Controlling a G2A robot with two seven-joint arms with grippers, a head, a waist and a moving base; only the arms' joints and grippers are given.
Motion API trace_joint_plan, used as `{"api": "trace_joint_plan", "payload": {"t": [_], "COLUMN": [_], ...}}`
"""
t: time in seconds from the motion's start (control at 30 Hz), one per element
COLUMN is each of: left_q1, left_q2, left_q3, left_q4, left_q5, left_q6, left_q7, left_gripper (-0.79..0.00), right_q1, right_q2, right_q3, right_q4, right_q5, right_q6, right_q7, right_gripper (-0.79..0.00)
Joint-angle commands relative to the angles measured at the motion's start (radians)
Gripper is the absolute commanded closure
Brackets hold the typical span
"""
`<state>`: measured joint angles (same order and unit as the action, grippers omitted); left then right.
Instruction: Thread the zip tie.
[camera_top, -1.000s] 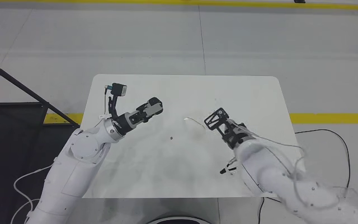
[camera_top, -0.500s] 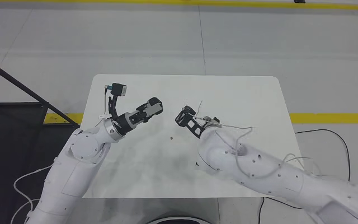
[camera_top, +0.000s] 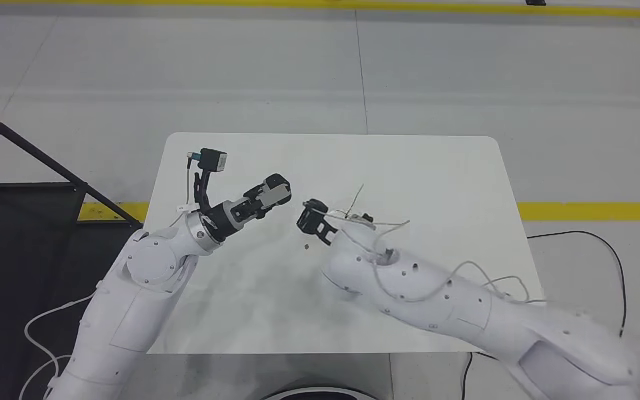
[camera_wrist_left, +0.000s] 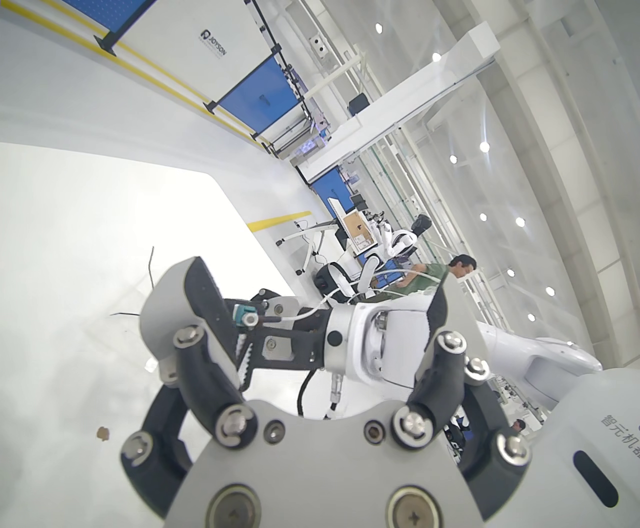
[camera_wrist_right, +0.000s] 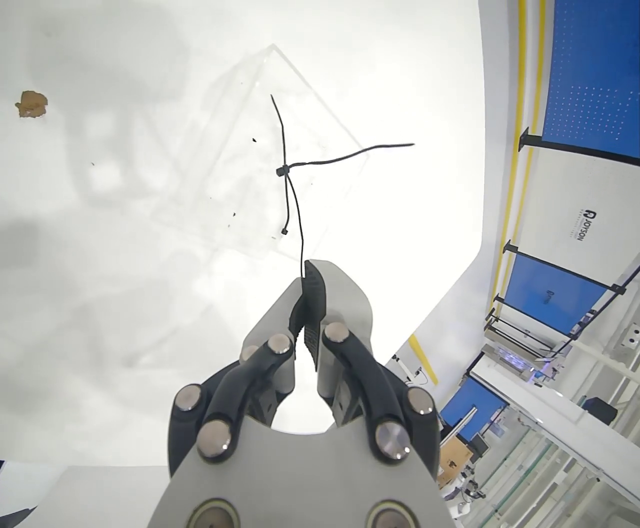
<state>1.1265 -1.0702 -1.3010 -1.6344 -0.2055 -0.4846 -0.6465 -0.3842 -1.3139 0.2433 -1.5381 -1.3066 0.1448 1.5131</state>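
Near the middle of the surface (camera_top: 440, 170), the right gripper (camera_wrist_right: 307, 272) is pinched together on one end of the thin black zip tie (camera_wrist_right: 282, 171). Seen from above, its arm comes in from 4 o'clock. Beyond the pads the strands cross at the small head, and I can't tell whether one passes through it. At 9 o'clock of the tie, the left gripper (camera_top: 280, 187) hangs with its fingers wide apart, aimed at 2 o'clock. In the left wrist view, one finger (camera_wrist_left: 200, 305) hides the right gripper's tips. A brown speck (camera_top: 303, 245) lies nearby.
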Motion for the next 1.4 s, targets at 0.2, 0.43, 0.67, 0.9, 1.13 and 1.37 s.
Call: {"api": "trace_joint_plan", "payload": {"t": [0.2, 0.43, 0.67, 0.9, 1.13, 1.37], "left_q1": [0.000, 0.000, 0.000, 0.000, 0.006, 0.058], "left_q2": [0.000, 0.000, 0.000, 0.000, -0.001, -0.004], "left_q3": [0.000, 0.000, 0.000, 0.000, -0.003, -0.021], "left_q4": [0.000, 0.000, 0.000, 0.000, -0.005, -0.053], "left_q5": [0.000, 0.000, 0.000, 0.000, 0.001, 0.090], "left_q6": [0.000, 0.000, 0.000, 0.000, 0.003, -0.006], "left_q7": [0.000, 0.000, 0.000, 0.000, 0.018, 0.150], "left_gripper": [-0.785, -0.785, -0.785, -0.785, -0.785, -0.785], "right_q1": [-0.023, -0.053, -0.096, -0.173, -0.289, -0.520], "right_q2": [-0.046, -0.071, -0.074, -0.053, -0.006, 0.050], "right_q3": [0.012, 0.043, 0.088, 0.153, 0.281, 0.472], "right_q4": [0.052, 0.072, 0.054, -0.029, -0.216, -0.479], "right_q5": [-0.024, -0.053, -0.087, -0.168, -0.277, -0.459], "right_q6": [-0.070, -0.087, -0.122, -0.110, -0.084, 0.080], "right_q7": [0.009, 0.018, 0.016, 0.023, 0.016, -0.156], "right_gripper": [0.000, -0.320, -0.354, -0.323, -0.600, -0.785]}}
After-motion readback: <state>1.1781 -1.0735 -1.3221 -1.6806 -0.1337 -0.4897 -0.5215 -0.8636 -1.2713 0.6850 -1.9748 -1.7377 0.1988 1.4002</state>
